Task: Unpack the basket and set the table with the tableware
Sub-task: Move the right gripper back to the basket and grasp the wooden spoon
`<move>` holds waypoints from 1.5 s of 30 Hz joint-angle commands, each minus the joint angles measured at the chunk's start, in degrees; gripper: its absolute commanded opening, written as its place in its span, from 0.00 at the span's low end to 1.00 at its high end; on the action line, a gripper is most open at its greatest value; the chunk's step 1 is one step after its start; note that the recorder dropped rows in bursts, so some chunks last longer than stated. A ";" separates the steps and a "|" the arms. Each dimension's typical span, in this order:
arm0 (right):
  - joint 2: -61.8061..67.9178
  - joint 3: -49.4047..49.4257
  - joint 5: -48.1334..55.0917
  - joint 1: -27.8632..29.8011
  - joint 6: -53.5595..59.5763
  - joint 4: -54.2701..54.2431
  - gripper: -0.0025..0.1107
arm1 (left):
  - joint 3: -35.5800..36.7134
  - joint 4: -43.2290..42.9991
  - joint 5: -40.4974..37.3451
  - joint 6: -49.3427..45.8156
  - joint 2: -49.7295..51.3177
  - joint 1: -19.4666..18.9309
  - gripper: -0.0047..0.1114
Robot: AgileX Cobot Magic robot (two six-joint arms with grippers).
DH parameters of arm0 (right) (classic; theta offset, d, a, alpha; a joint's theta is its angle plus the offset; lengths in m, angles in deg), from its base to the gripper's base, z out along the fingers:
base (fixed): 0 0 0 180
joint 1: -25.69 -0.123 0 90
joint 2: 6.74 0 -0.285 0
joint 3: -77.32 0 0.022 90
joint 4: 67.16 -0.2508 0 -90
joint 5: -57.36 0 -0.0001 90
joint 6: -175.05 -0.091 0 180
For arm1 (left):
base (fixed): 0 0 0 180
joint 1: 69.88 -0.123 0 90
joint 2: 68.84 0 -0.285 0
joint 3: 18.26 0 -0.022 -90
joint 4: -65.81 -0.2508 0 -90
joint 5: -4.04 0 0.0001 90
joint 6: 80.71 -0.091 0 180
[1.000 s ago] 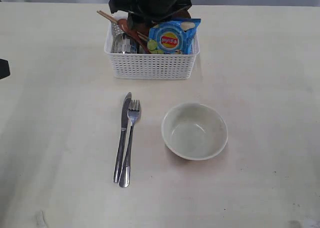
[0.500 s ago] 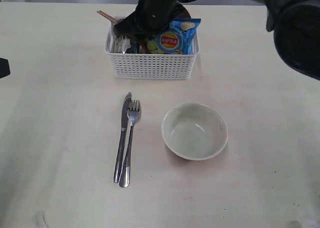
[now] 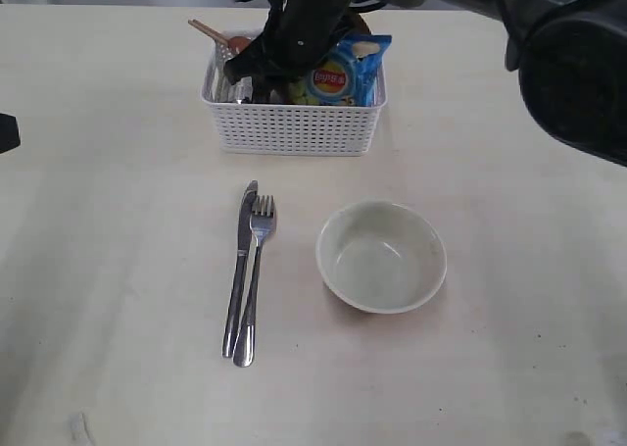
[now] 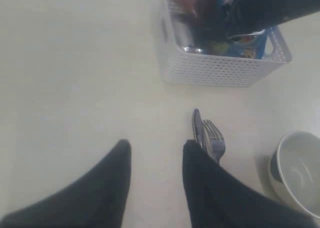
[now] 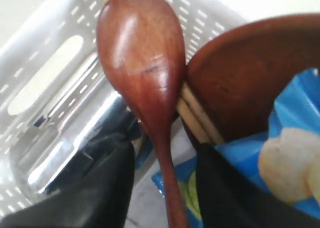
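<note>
One knife (image 3: 239, 266), one fork (image 3: 254, 274), one bowl (image 3: 381, 256); basket (image 3: 294, 130) count unclear.

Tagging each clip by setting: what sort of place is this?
Likely a robot test bench, not a home: a black robot arm reaches into a white basket on a bare cream table, with knife, fork and bowl laid out.

The right tool (image 5: 161, 150) angles downward, jaws apart; the left tool (image 4: 156, 148) hovers, jaws apart.
</note>
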 commanded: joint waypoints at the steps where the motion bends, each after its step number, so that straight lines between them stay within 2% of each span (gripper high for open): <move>1: 0.67 -0.09 -0.15 0.05 1.41 0.06 0.18 | 0.29 0.42 0.76 -0.08 -0.10 0.06 0.33; 4: 0.56 -0.09 0.55 0.05 2.19 0.06 0.02 | 0.29 0.42 0.76 -0.08 -0.10 0.06 0.33; 15: -4.70 -0.09 1.65 0.05 2.61 0.04 0.02 | 0.29 0.42 0.76 -0.08 -0.10 0.06 0.33; 17: -4.70 -0.09 2.38 0.05 5.83 -1.22 0.02 | 0.29 0.42 0.76 -0.08 -0.10 0.06 0.33; 19: -4.01 -0.09 3.85 0.05 9.74 -3.69 0.13 | 0.29 0.42 0.76 -0.08 -0.10 0.06 0.33; 20: -3.48 -0.09 3.95 0.05 10.20 -4.31 0.25 | 0.29 0.42 0.76 -0.08 -0.10 0.06 0.33; 22: -3.10 -0.09 2.80 0.05 10.20 -4.78 0.37 | 0.29 0.42 0.76 -0.08 -0.10 0.06 0.33; 35: 0.26 -0.09 -0.50 0.05 10.39 -5.53 0.38 | 0.29 0.42 0.76 -0.22 -0.10 0.06 0.33; 38: 0.54 -0.09 -0.61 0.05 10.53 -5.82 0.32 | 0.29 0.42 0.76 -0.22 -0.10 0.06 0.33; 43: 0.62 -0.09 -0.40 0.05 10.53 -5.82 0.04 | 0.29 0.42 0.76 -0.22 -0.10 0.06 0.33; 45: 0.62 -0.09 -0.40 0.05 10.53 -5.82 0.02 | 0.29 0.42 0.76 -0.22 -0.10 0.06 0.33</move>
